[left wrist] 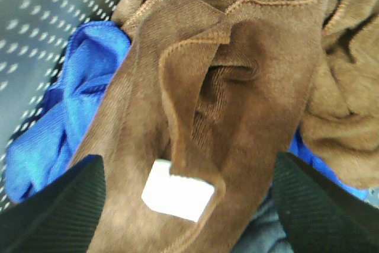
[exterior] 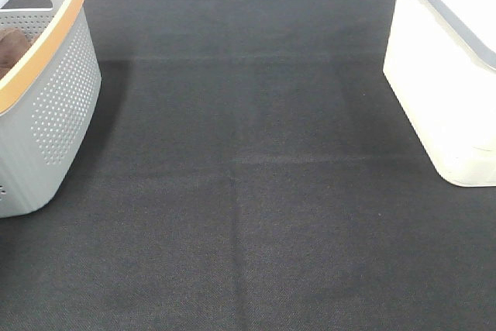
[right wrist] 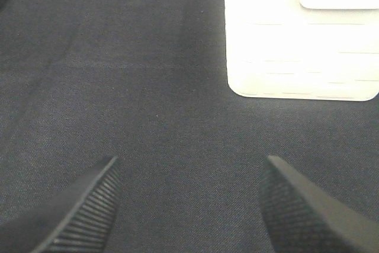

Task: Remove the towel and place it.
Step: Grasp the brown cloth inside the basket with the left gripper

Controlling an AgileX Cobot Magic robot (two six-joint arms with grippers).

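Reddish-brown microfibre towel with stitched hem (left wrist: 249,117) lies crumpled atop pile in grey perforated basket with tan rim (exterior: 66,91), at table's far-left corner; small white tag (left wrist: 177,192) faces up. Our left gripper (left wrist: 189,202) spread, straddling towel, pinching nothing; we judge it poised to grasp. Right gripper (right wrist: 189,199) spread, idle near white plastic box (right wrist: 302,39) at far-right corner. Folds hide towel's extent; bright blue cloth (left wrist: 71,111) and bunched brown cloth (left wrist: 349,117) half buried. High view crops basket, shows neither arm.

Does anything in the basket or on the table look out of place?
The towel lies crumpled in the grey basket, heaped over a blue cloth beside another brown cloth. Nothing looks spilled or damaged.
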